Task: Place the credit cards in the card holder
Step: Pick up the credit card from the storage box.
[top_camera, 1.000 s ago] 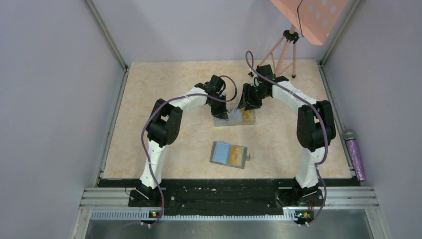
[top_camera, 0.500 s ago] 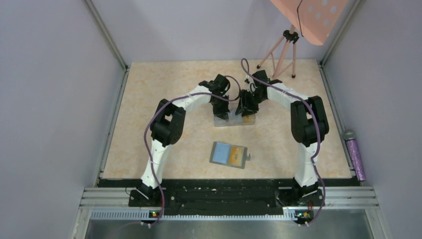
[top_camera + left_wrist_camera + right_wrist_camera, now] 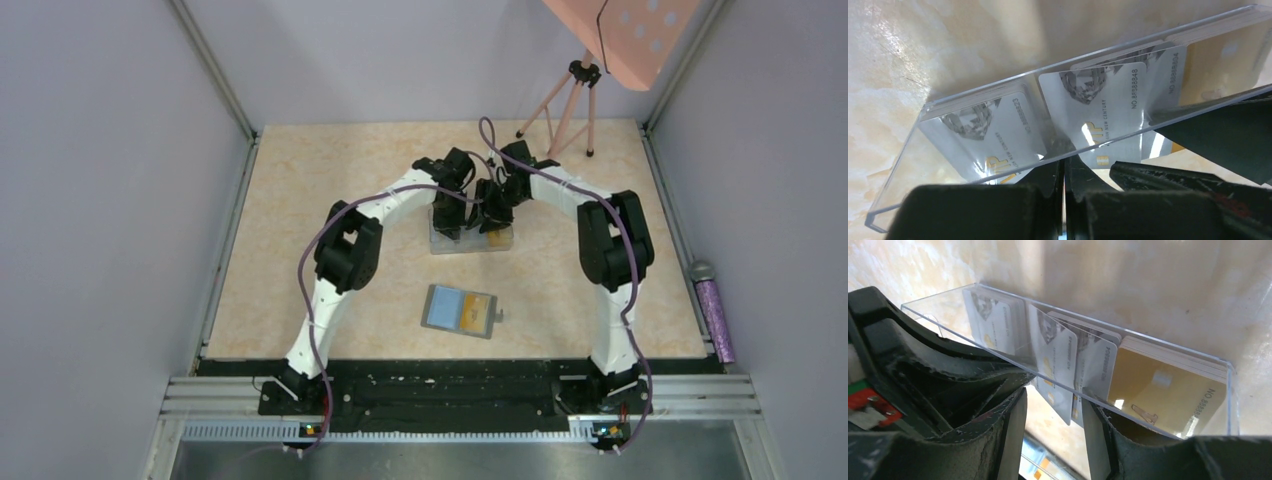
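The card holder (image 3: pixel 445 307) lies open near the table's front edge, light blue inside, with an orange card (image 3: pixel 478 307) in its right half. Further back stands a clear plastic box (image 3: pixel 470 243) holding credit cards: grey ones (image 3: pixel 1098 112) upright in the left and middle compartments, gold ones (image 3: pixel 1163 385) at one end. My left gripper (image 3: pixel 1064 167) is shut, its tips against the box's near wall with nothing between them. My right gripper (image 3: pixel 1055 415) is open, its fingers either side of the two grey cards (image 3: pixel 1053 365) standing above the rim. A strip of the card holder (image 3: pixel 1035 460) shows below them.
A pink tripod (image 3: pixel 565 100) stands at the back right under a pink perforated panel (image 3: pixel 620 35). A purple glittery bottle (image 3: pixel 714 315) lies outside the right rail. Both arms crowd together over the box; grey walls enclose the table.
My left gripper has stayed shut and turned a little in place. The right gripper has shifted left over the box, still open. The card holder has not moved.
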